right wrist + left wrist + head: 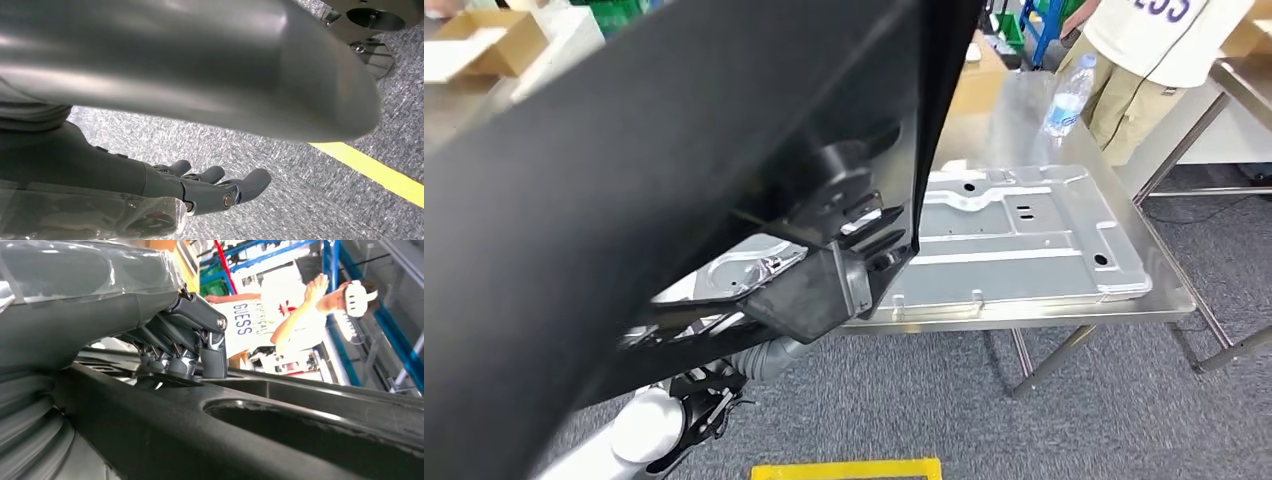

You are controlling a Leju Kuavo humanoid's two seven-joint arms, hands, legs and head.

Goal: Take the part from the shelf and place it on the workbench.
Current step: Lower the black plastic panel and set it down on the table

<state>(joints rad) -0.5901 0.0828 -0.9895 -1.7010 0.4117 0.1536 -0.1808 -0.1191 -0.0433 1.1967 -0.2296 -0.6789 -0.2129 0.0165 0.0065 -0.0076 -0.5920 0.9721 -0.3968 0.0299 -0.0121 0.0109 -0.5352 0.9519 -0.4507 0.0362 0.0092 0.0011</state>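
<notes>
Large part [624,180] held up close before the head camera, tilted, left hand [854,215] gripping its edge; beyond it workbench [1024,310] with metal panel [1024,235] lying flat on top; bottle [1067,97] upright at the bench's far edge; person [1154,50] just behind; floor line [849,468] below, near.

Right hand [165,192] hanging over grey carpet [280,165], dark fingers [250,182] a bit curled, holding nothing. Yellow line [370,170] on the floor nearby, big blurry grey shape [190,60] alongside.
</notes>
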